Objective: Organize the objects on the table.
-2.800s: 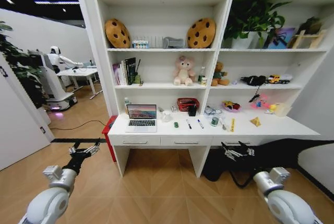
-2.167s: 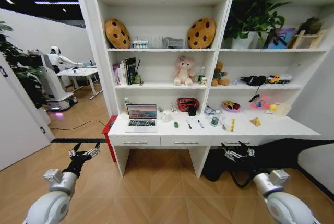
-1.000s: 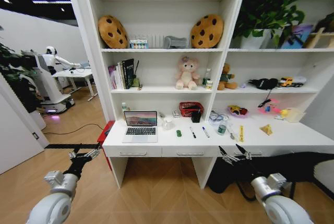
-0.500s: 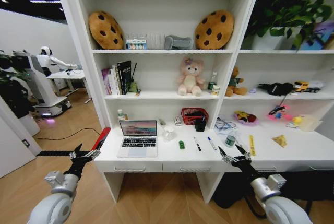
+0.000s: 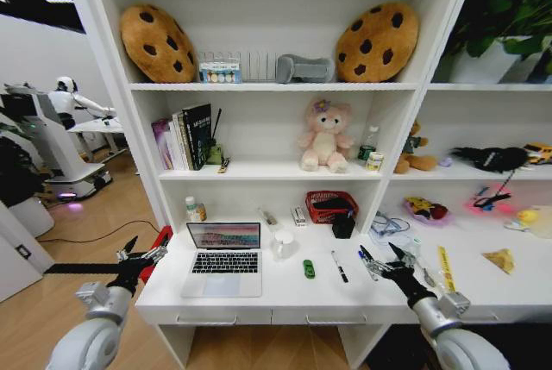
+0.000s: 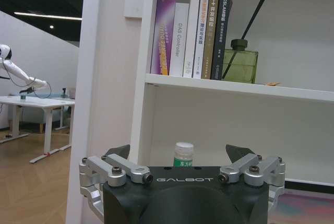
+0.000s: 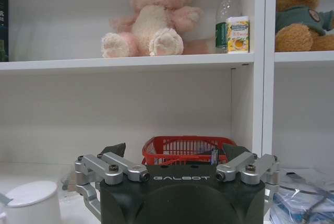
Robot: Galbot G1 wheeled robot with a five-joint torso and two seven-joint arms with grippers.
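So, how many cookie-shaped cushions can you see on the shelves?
2. One cookie cushion leans at the left end of the top shelf, the other cookie cushion at its right end. Others may be hidden outside the view.

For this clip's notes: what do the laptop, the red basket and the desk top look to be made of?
Laptop: probably metal, matte silver casing around black keys. Red basket: looks like plastic or coated wire, an open lattice with see-through walls. Table: smooth white board, likely laminate, with an even, faintly glossy surface.

Your head camera is looking at the shelves and table (image 5: 285,297) from farther back. Your wrist cameras are facing the shelving level, sharing the pink plush (image 5: 325,135) (image 7: 151,18) and books (image 5: 183,135) (image 6: 195,25) with it.
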